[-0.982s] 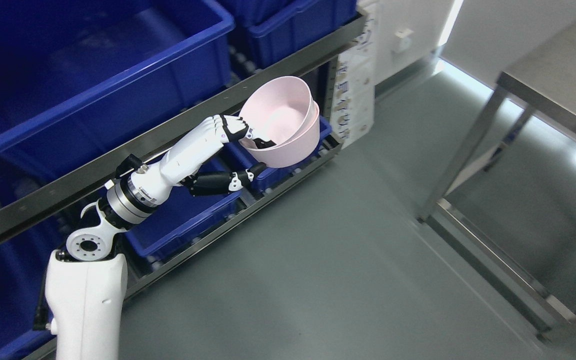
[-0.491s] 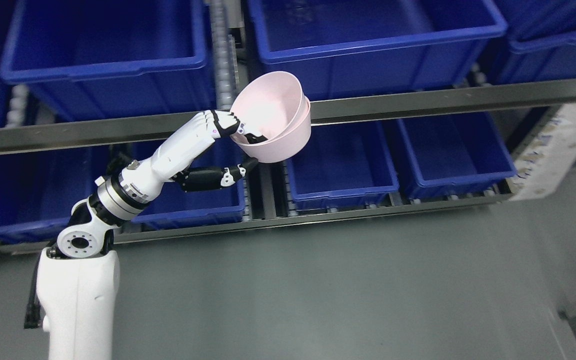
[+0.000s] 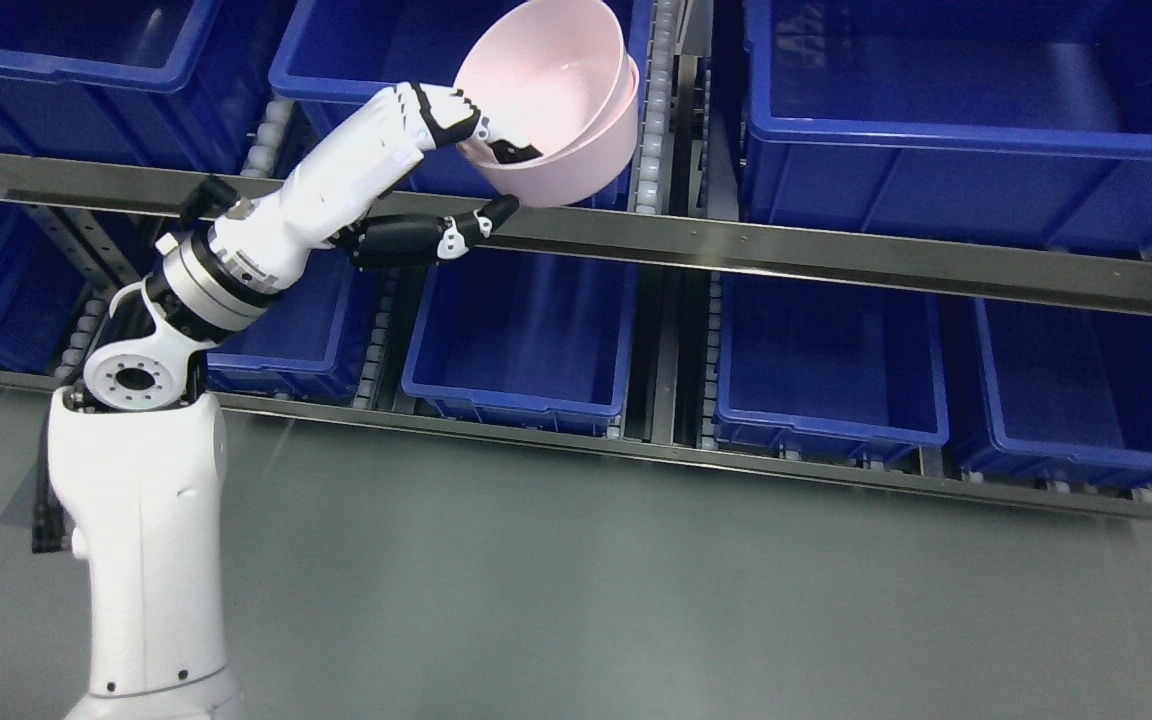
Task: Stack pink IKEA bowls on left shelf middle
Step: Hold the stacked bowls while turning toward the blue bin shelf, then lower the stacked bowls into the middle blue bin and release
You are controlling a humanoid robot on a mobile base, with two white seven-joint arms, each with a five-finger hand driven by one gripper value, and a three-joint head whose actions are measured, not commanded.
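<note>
Blue bins (image 3: 521, 340) line the metal shelf (image 3: 836, 255) over a grey floor. Left hand (image 3: 456, 150) pinches two nested pink bowls (image 3: 561, 110) at the rim, thumb underneath, held tilted above the rail, probably so they clear it going in.

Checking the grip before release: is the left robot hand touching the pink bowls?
Touching. The head view shows the left robot hand gripping the pink bowls' rim, fingers hooked inside and thumb underneath.

left arm – rises from lower left, bent at elbow | left hand (image 3: 456, 160) – fingers clamped on nested pink bowls (image 3: 561, 105), thumb beneath
</note>
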